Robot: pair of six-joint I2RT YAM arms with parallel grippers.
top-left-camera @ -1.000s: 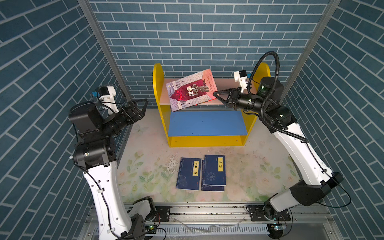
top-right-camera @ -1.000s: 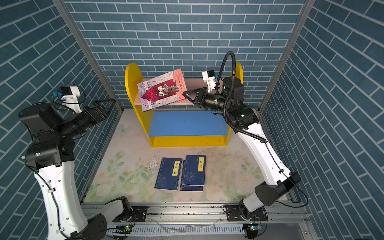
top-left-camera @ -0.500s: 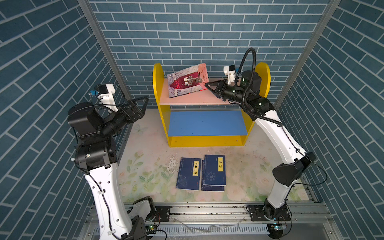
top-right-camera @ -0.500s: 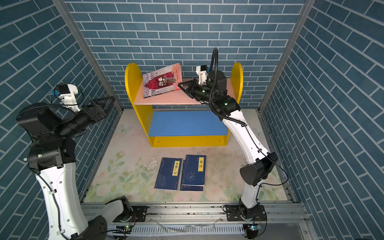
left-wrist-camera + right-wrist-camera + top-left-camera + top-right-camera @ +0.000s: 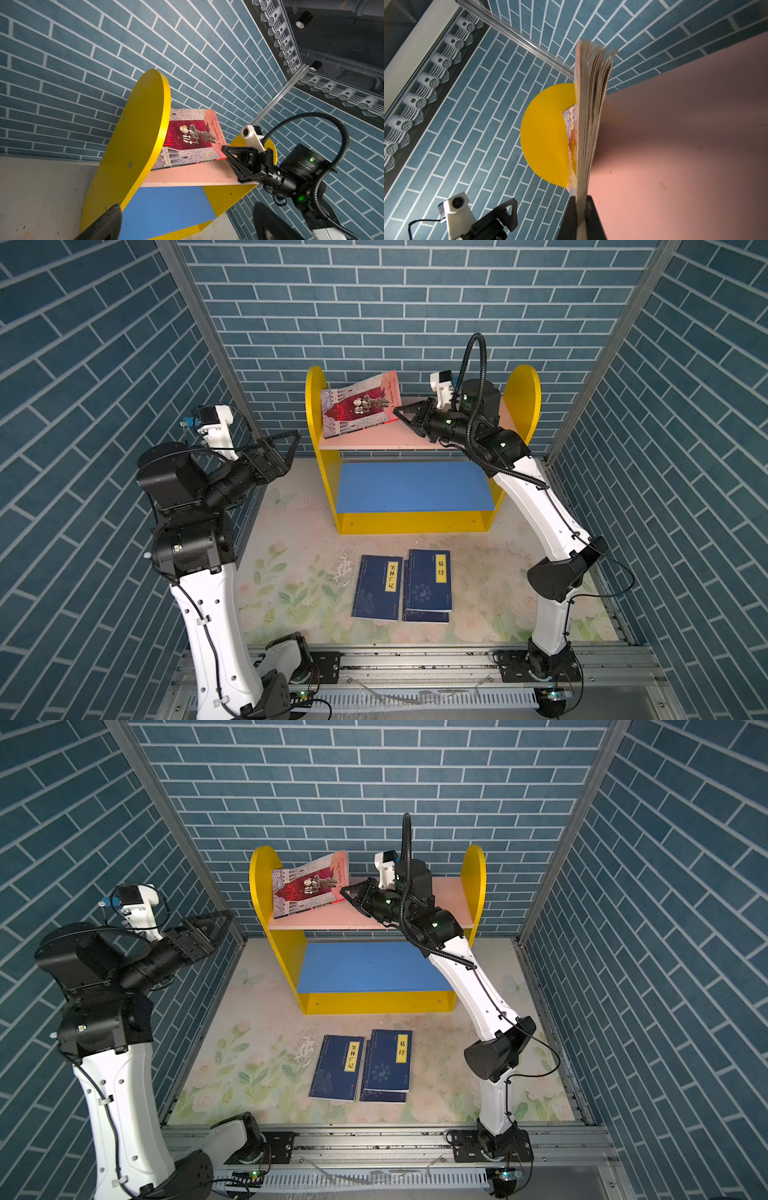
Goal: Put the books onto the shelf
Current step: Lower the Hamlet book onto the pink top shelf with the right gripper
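**Books:** four seen.
- Illustrated book (image 5: 360, 409): one, on the pink board (image 5: 370, 440), toward 11 o'clock.
- Navy books (image 5: 378, 587): three, at 6 o'clock on the table (image 5: 291, 572). Two showed yellow labels (image 5: 391, 577). The third (image 5: 426, 617) was only an edge beneath the right one. Whether more lay under them could not be told.

**Shelf** (image 5: 415, 522): one.
- Yellow sides (image 5: 313, 414): two.
- Boards: two, the pink one and a blue board (image 5: 415, 485).

**Arms** (image 5: 208, 614): two, at 9 and 3 o'clock.

A robot lab's test cell: blue brick-print wall panels (image 5: 374, 302) on aluminium posts (image 5: 199, 319) enclose a floral bench (image 5: 291, 580), with two arm bases (image 5: 286, 659) bolted to a metal rail (image 5: 415, 659) along the frame's bottom.
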